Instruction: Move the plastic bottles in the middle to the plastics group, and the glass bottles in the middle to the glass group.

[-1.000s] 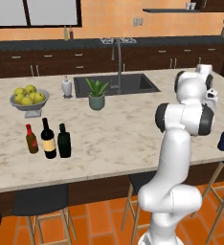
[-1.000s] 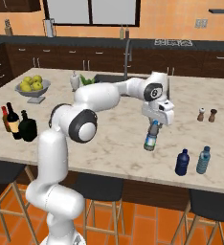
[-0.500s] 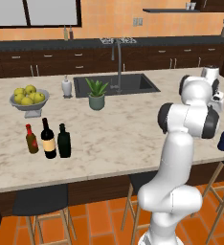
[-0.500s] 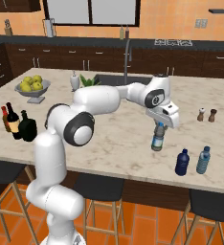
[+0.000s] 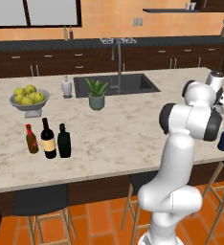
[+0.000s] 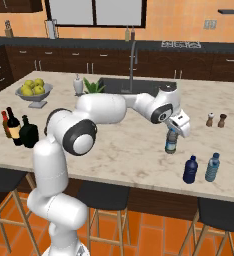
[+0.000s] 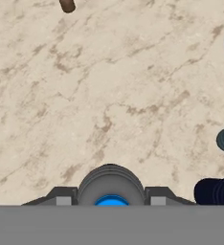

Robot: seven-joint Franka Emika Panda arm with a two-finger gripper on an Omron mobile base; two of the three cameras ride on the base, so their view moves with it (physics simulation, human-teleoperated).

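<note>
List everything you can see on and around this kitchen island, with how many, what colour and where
Clear bottle: one, pale with blue cap, gripped by the hand over the counter.
Dark blue bottle: one, near the counter's front edge.
Pale-blue water bottle: one, beside the dark blue bottle.
Green-black bottle: one, beside the wine bottle.
Wine bottle: one, dark with tan label.
Sauce bottle: one, red-brown.
Fruit bowl: one, grey, yellow-green fruit.
Potted plant: one, green, by the sink.
Sink: one, dark.
Shakers: two, brown.
Stools: dark seats.
Hand: one, white, shut on the clear bottle.
</note>
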